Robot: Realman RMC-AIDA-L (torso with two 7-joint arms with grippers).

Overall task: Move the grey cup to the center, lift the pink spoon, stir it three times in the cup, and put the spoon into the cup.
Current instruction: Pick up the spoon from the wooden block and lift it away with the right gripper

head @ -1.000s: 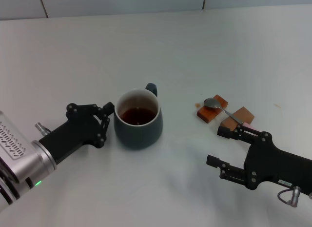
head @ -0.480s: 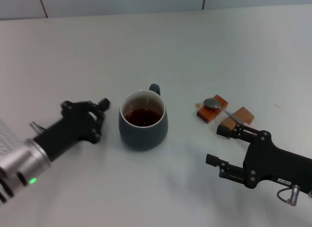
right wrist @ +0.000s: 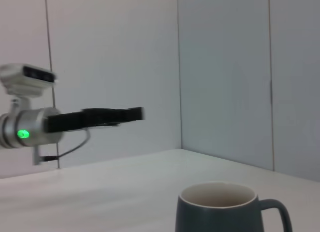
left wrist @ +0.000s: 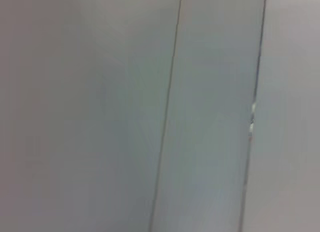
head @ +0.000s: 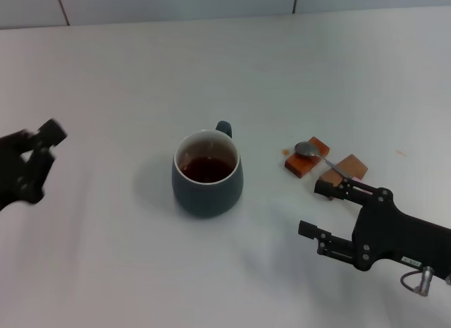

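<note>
The grey cup (head: pixel 208 181) stands upright mid-table with dark liquid inside and its handle pointing away from me; it also shows in the right wrist view (right wrist: pixel 220 212). The pink spoon (head: pixel 316 156) lies across two brown wooden blocks to the cup's right, with its silver bowl towards the cup and its pink handle mostly hidden behind my right gripper. My right gripper (head: pixel 320 211) is open and empty, low over the table just in front of the spoon's handle end. My left gripper (head: pixel 44 162) is open and empty at the far left, well clear of the cup.
Two brown wooden blocks (head: pixel 310 159) (head: pixel 347 167) prop up the spoon. A tiled wall runs along the table's far edge. The left arm (right wrist: pixel 30 127) shows across the table in the right wrist view. The left wrist view shows only wall.
My left gripper nudged the cup slightly right, then let go and pulled far back to the left. The right arm and the spoon have not moved.
</note>
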